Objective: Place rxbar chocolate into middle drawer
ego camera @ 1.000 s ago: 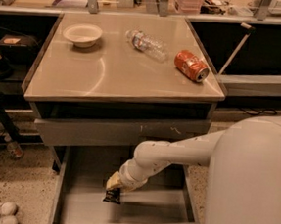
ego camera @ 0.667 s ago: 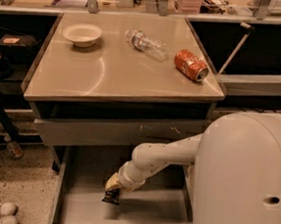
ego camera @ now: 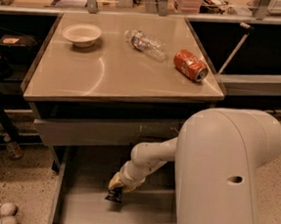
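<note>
i read this as the placing step: my gripper (ego camera: 116,189) is down inside the open middle drawer (ego camera: 142,208), hanging just above its grey floor, left of centre. a small dark shape at its tip looks to me like the rxbar chocolate (ego camera: 113,197), so the bar is in the drawer space, very close to the floor, though i can't say whether it is touching down. the jaws are still clenched on it.

next, i judge the move needs a short, gentle descent if there is any gap. then i let go and lift straight up, clear of the closed drawer front above.

the arm's big white shell (ego camera: 223,180) hides the drawer's right side. the bar's lettering can't be made out. the bowl (ego camera: 82,33), bottle (ego camera: 146,42) and orange can (ego camera: 190,65) sit on the table (ego camera: 109,77), well away from this.
</note>
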`<state>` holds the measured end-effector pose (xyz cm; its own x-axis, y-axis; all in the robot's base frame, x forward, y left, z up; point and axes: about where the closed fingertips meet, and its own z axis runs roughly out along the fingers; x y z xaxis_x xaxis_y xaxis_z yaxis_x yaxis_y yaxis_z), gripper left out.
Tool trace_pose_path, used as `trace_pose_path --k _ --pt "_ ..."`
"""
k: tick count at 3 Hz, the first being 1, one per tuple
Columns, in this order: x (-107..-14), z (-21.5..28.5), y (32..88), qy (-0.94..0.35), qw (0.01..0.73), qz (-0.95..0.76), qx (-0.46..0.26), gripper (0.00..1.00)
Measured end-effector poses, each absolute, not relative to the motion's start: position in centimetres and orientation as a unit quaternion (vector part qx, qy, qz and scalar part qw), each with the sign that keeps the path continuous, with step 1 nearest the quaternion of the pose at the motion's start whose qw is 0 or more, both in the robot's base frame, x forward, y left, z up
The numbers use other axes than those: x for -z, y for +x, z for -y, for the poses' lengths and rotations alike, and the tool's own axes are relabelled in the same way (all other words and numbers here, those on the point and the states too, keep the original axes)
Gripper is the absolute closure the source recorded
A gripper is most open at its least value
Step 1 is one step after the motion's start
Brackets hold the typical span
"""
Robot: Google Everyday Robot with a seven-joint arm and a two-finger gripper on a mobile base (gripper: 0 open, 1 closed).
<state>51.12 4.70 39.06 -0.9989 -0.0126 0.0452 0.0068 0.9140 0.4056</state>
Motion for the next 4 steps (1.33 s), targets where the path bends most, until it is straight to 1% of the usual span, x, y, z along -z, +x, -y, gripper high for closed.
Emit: trace_pose_path --k 1,2,4 --pt "-37.96 -4.19 52.29 -0.003 0.025 0.980 0.197 1.00" --pt "-37.94 -4.17 52.34 -0.003 0.025 0.980 0.196 0.81" --pt "-37.94 -4.17 52.33 -0.003 0.025 0.980 0.196 0.35"
